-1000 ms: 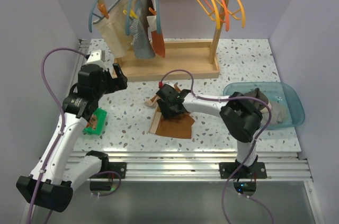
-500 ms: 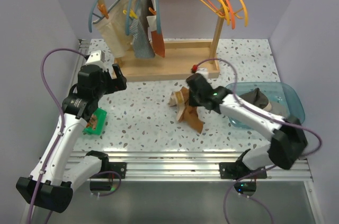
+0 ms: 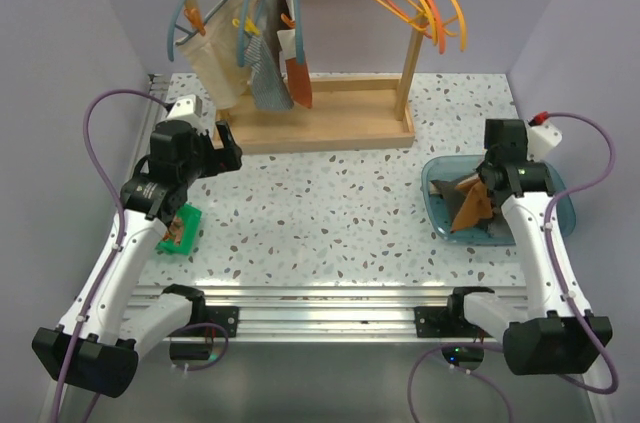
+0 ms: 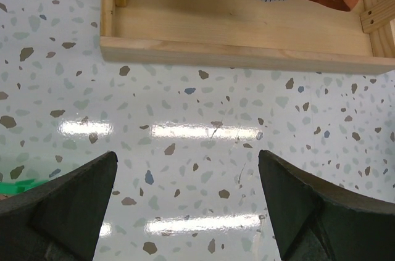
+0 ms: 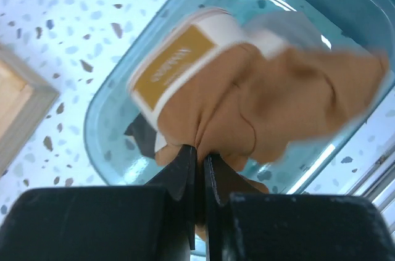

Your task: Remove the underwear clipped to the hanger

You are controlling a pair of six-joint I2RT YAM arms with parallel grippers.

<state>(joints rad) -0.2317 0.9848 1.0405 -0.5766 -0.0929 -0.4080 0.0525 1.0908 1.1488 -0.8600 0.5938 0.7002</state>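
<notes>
While the right fingers (image 5: pixel 179 174) pinched the underwear (image 5: pixel 278 97) above the blue tray (image 5: pixel 108 131), release seemed next; the left fingers (image 4: pixel 62 205) stood spread.

bright, even overhead light; white glare streaks on the glossy counter (image 4: pixel 185 131); the underwear (image 5: pixel 271 100) is motion-blurred in the right wrist view.

Rust-brown cloth underwear (image 5: pixel 278 94): soft, matt knit, creased. Its waistband is smooth and pale, with a mustard woven label. Translucent teal plastic tub (image 5: pixel 108 128), right: smooth, glossy, showing glare. White speckled terrazzo-look worktop (image 4: pixel 203 107): polished, reflecting strips of light. Pale wooden rack base (image 4: pixel 234 33), far: bare, matt, faint grain visible. Right claw (image 5: pixel 197 156) and left claw (image 4: pixel 188 168): black, matt, plastic-looking.
</notes>
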